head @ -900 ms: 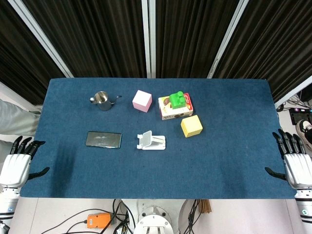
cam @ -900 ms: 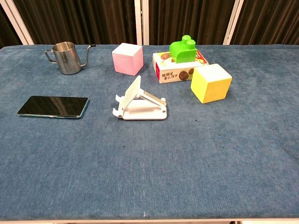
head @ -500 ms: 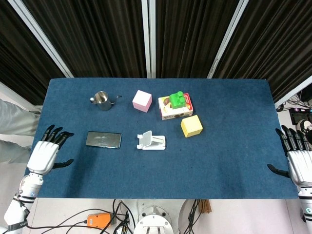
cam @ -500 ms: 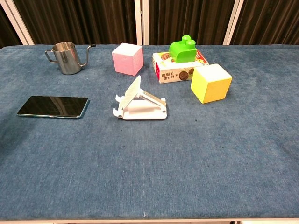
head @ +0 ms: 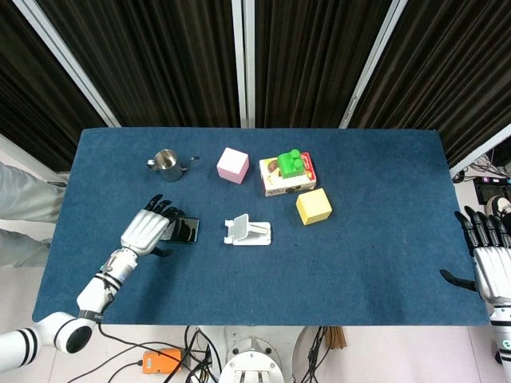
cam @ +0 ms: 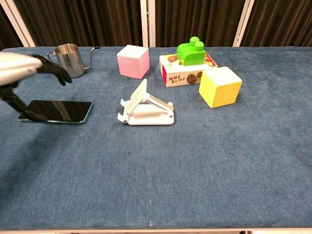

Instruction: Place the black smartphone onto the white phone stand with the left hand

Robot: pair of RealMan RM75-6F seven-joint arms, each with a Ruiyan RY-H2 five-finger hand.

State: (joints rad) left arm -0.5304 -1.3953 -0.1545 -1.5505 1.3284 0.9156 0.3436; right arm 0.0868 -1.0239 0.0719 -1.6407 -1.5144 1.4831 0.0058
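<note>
The black smartphone [head: 184,230] [cam: 61,110] lies flat on the blue table, left of the white phone stand [head: 249,232] [cam: 145,107]. My left hand [head: 147,229] [cam: 27,69] hovers over the phone's left half with its fingers spread and holds nothing; in the chest view the fingers hang clear above the phone while the thumb reaches down to the phone's left edge. The stand sits empty, its backrest tilted up. My right hand [head: 489,262] rests off the table's right edge with its fingers apart, empty, seen only in the head view.
A steel pitcher [head: 167,164] [cam: 68,60] stands behind the phone. A pink cube [head: 232,164] [cam: 133,61], a printed box [head: 286,180] [cam: 187,72] with a green toy [head: 291,163] [cam: 190,50] on it, and a yellow cube [head: 314,206] [cam: 220,86] lie behind and right of the stand.
My left hand has swung in from the table's left edge to above the phone's left half. The right hand has barely shifted. Phone and stand have not moved.
</note>
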